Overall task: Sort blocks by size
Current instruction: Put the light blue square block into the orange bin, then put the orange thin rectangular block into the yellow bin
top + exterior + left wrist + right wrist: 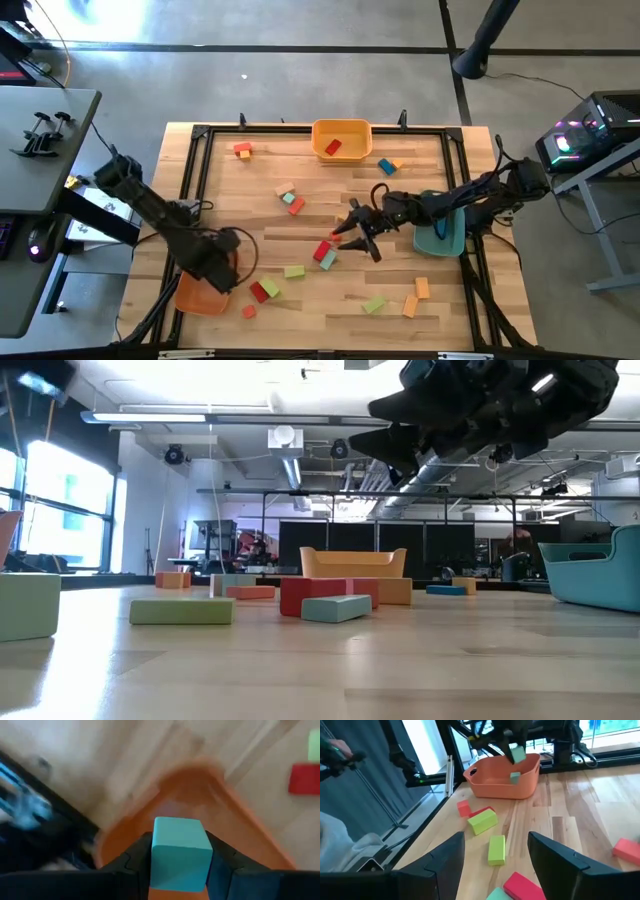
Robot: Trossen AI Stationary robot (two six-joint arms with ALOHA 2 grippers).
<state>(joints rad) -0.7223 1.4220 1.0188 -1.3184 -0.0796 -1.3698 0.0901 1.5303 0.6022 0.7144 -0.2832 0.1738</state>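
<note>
three trays (pixel 342 138), one teal block (pixel 179 854) (gripped)

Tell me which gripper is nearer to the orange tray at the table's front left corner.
Left. The left gripper hangs right over the orange tray, shut on a teal cube. The right gripper is open over mid-table, far from it.
</note>
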